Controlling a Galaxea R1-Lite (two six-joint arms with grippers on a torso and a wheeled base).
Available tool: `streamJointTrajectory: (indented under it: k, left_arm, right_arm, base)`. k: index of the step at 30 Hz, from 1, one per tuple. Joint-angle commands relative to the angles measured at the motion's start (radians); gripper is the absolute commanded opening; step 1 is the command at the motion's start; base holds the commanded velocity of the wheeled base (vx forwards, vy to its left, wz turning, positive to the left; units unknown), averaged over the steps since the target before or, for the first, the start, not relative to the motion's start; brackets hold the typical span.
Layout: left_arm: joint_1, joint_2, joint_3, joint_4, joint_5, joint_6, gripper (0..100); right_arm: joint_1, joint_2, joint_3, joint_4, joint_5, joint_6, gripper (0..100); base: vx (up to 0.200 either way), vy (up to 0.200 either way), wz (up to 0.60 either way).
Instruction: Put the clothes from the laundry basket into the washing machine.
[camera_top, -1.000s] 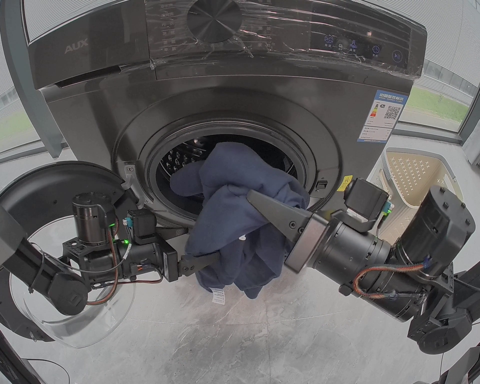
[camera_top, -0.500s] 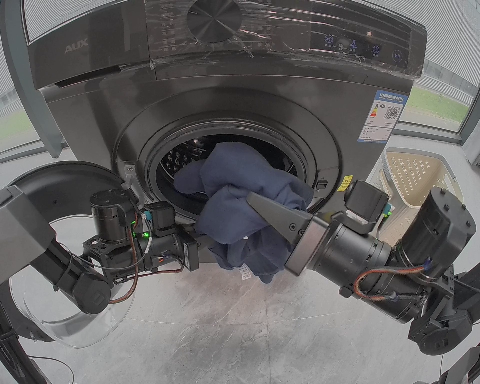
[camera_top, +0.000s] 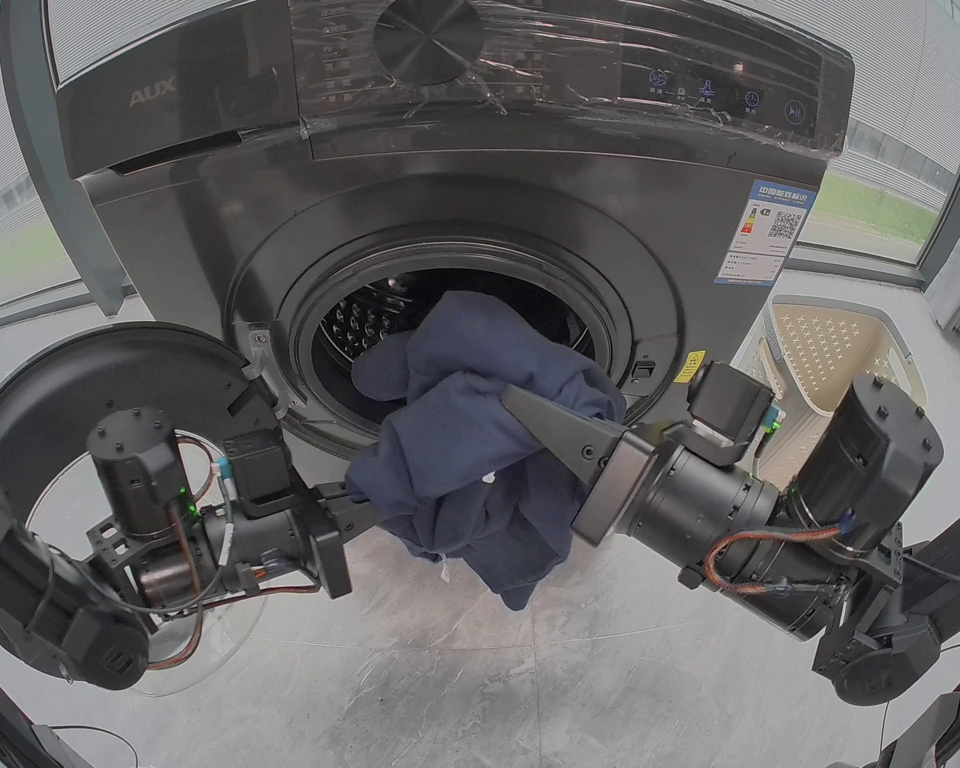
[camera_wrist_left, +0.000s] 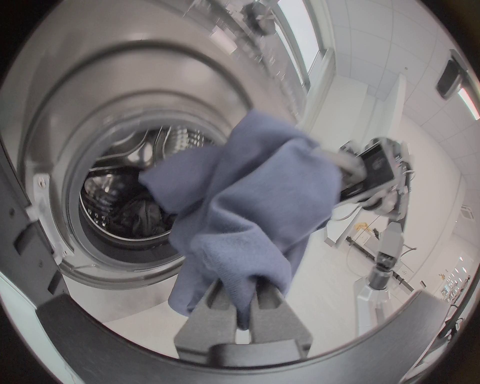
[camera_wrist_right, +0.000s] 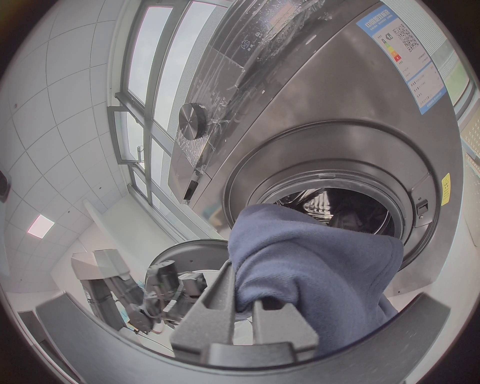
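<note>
Pinching a navy garment (camera_top: 470, 420) with the right claw (camera_top: 515, 400), in from four o'clock of the bundle, pressed tight onto a fold. Clamping the lower edge with the left claw (camera_top: 358, 508), down at eight o'clock. Hanging bunched before the mouth of the washing machine (camera_top: 500, 200), upper lobe across the opening. Running long from eleven o'clock up there to five o'clock toward the floor (camera_top: 400, 680), tail drooping. Over at three o'clock, the laundry basket (camera_top: 830, 345).
</note>
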Motion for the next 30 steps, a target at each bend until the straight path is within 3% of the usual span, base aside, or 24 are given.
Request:
streamJointTrajectory:
  k: [1, 4, 7, 11, 14, 18, 19, 21, 23, 24, 30]
  left_arm:
    - [-0.070, -0.260, 0.106, 0.007, 0.003, -0.033, 0]
    - [-0.101, -0.329, 0.114, 0.016, 0.004, -0.057, 0]
    - [-0.118, -0.392, 0.109, 0.030, 0.006, -0.107, 0]
    - [-0.124, -0.426, 0.097, 0.032, 0.006, -0.146, 0]
    - [-0.126, -0.424, 0.080, 0.032, 0.026, -0.156, 0]
    - [-0.144, -0.391, 0.028, 0.039, 0.106, -0.159, 0]
    - [-0.144, -0.391, 0.028, 0.039, 0.106, -0.159, 0]
    - [-0.165, -0.351, -0.018, 0.039, 0.185, -0.159, 0]
    - [-0.175, -0.339, -0.031, 0.039, 0.213, -0.157, 0]
    - [-0.184, -0.317, -0.046, 0.036, 0.254, -0.156, 0]
    - [-0.178, -0.279, -0.093, 0.033, 0.282, -0.156, 0]
  right_arm:
    - [-0.012, 0.049, -0.001, 0.000, 0.000, -0.018, 100]
    - [-0.025, 0.077, 0.007, 0.000, 0.000, -0.043, 100]
    - [-0.015, 0.094, 0.028, -0.001, 0.000, -0.067, 100]
    - [0.001, 0.097, 0.097, 0.000, 0.000, -0.109, 100]
    - [-0.002, 0.094, 0.140, 0.000, 0.001, -0.136, 100]
    - [-0.019, 0.085, 0.168, -0.001, 0.001, -0.167, 100]
    - [-0.019, 0.085, 0.169, -0.001, 0.001, -0.168, 100]
    - [-0.029, 0.077, 0.192, -0.001, 0.003, -0.192, 100]
    - [-0.029, 0.075, 0.203, -0.001, 0.003, -0.196, 100]
    - [-0.030, 0.072, 0.211, -0.003, 0.003, -0.204, 100]
    - [-0.053, 0.063, 0.214, -0.005, 0.004, -0.242, 100]
  base:
    - [0.000, 0.000, 0.00]
    - [0.000, 0.000, 0.00]
    - [0.000, 0.000, 0.00]
    - [0.000, 0.000, 0.00]
    - [0.000, 0.000, 0.00]
    - [0.000, 0.000, 0.00]
    - [0.000, 0.000, 0.00]
    - [0.000, 0.000, 0.00]
    - [0.000, 0.000, 0.00]
    - [0.000, 0.000, 0.00]
    - [0.000, 0.000, 0.00]
